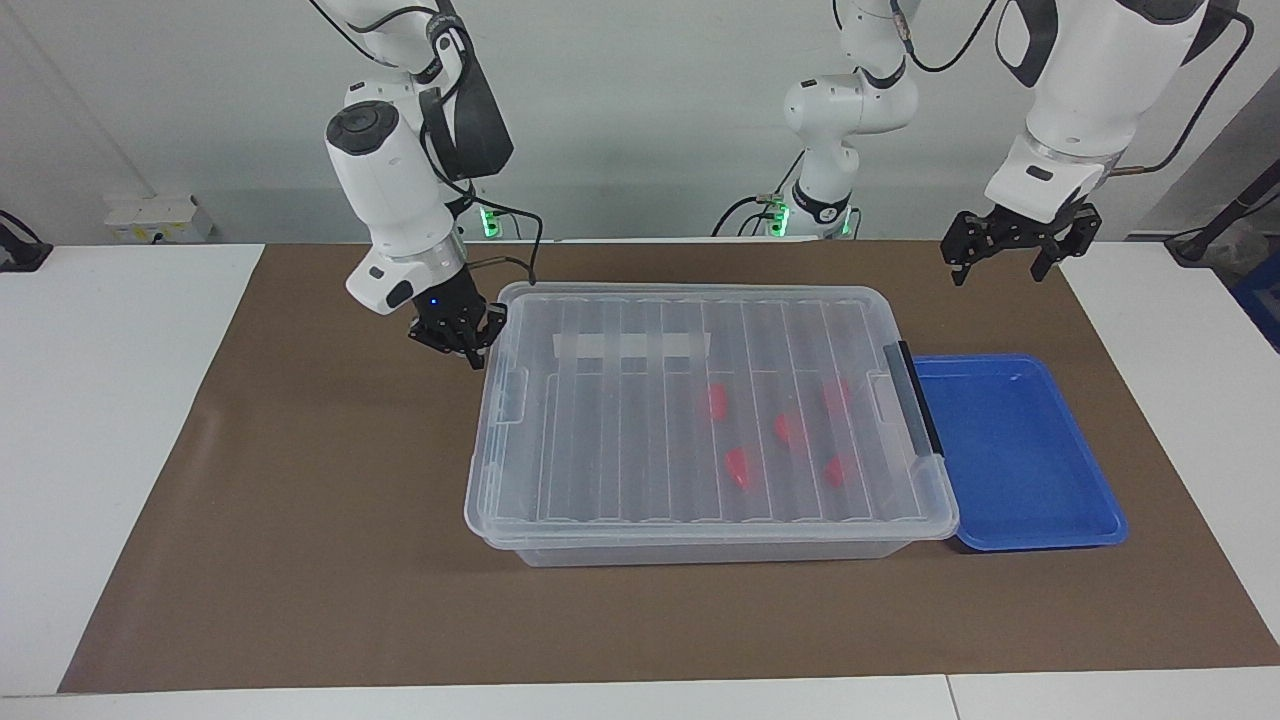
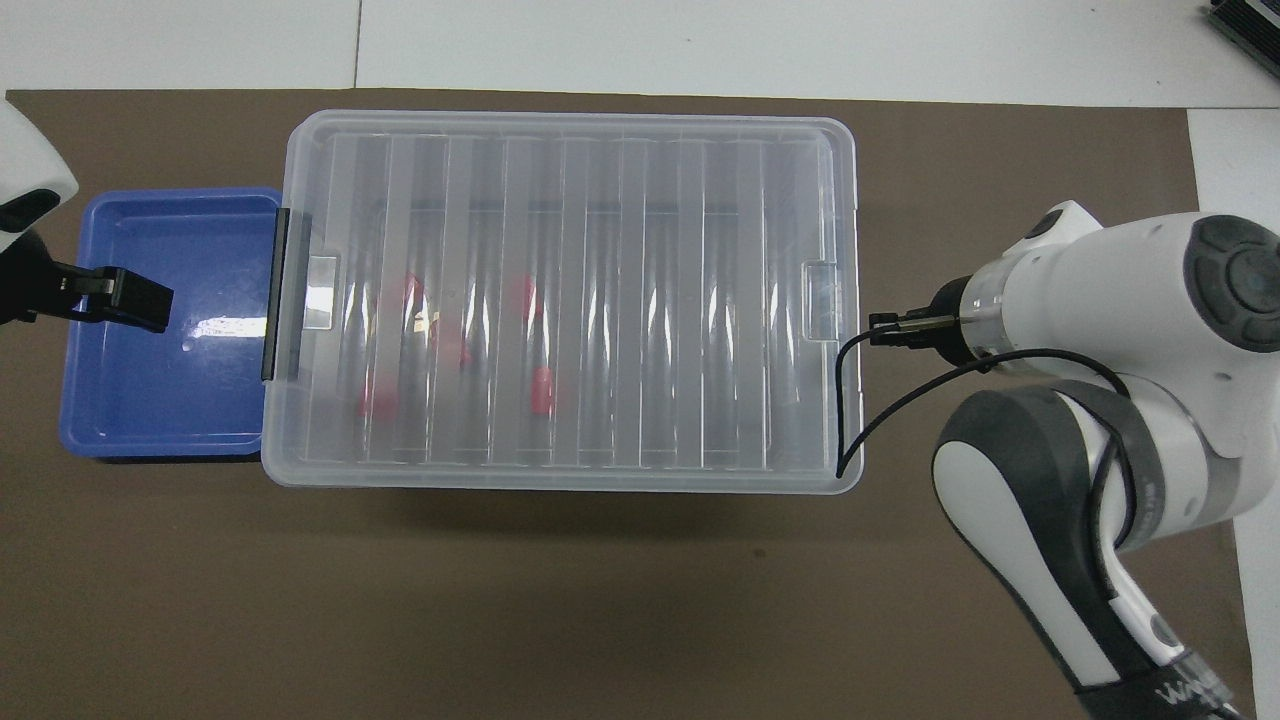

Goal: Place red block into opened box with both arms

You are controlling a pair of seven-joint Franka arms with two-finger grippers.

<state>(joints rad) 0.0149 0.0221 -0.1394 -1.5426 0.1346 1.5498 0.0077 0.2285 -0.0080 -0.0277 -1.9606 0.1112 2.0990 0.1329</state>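
Right gripper sits low at the box, just beside the middle of its plain end and close to the rim. Whether it is open or closed cannot be told, and no contact with the rim can be confirmed. This station suits working the lid from that end, probably to free or seat its edge. Left gripper waits open and empty, raised above the tray that abuts the box's handle end, where it could take the other end of the lid.

Five red blocks lie inside the box, toward its handle end, and show only as blurred red patches through the ribbed lid. The lid lies flat over the whole box, so the box reads as closed with the blocks already in it.

Hidden or unclear:
- The blocks' exact shape and pose.
- Whether the end latches are engaged.
- The left arm, which the overhead view cuts off at the frame edge.
- Part of the lid corner in the overhead view, crossed by a cable.
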